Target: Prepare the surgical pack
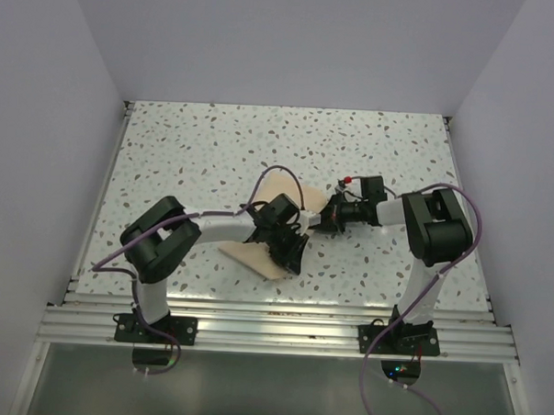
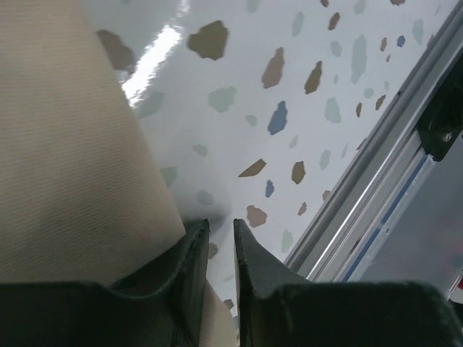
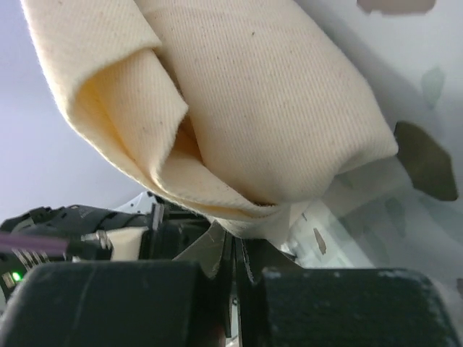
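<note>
The surgical pack shows as a tan cloth (image 1: 255, 255) lying on the speckled table between the two arms, which cover most of it. My left gripper (image 1: 291, 256) is down at its near right edge. In the left wrist view the cloth (image 2: 72, 159) fills the left side, and the left gripper (image 2: 221, 230) keeps a narrow gap. Its left finger rests over the cloth's edge, and bare table shows between the tips. My right gripper (image 1: 326, 219) is at the cloth's right corner. In the right wrist view the right gripper (image 3: 235, 242) is shut on a raised, bunched fold of cloth (image 3: 275, 108).
An aluminium rail (image 1: 273, 308) runs along the table's near edge, close to the left gripper, and crosses the left wrist view as the rail (image 2: 376, 181). White walls enclose the speckled table (image 1: 215, 140) on three sides. Purple cables loop off both arms.
</note>
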You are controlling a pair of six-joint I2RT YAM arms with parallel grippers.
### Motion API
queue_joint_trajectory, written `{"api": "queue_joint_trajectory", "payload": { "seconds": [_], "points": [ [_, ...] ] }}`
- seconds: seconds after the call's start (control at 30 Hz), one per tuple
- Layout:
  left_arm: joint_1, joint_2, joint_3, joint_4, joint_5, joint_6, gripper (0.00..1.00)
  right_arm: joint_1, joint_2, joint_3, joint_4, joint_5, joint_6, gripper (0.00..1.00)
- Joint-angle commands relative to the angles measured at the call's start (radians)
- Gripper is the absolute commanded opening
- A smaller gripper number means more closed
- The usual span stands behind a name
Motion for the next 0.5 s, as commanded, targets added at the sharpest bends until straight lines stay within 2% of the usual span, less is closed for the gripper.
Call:
{"api": "queue_joint_trajectory", "payload": {
  "seconds": [0.0,0.27,0.33,0.47],
  "points": [
    [0.098,0.06,-0.025,-0.175,-0.178,0.034,0.26,-0.003,0.037,0.02,0.03,0.176,-0.008,0.0],
    [0.254,-0.004,-0.049,-0.264,-0.294,0.036,0.28,-0.005,-0.011,0.044,-0.078,0.182,-0.022,0.0],
    [0.265,-0.032,-0.052,-0.275,-0.295,0.04,0.28,-0.005,-0.051,0.086,-0.146,0.194,-0.071,0.0],
    [0.265,-0.113,-0.055,-0.278,-0.218,0.036,0.34,-0.005,-0.12,0.194,-0.258,0.217,-0.106,0.0]
  ]
}}
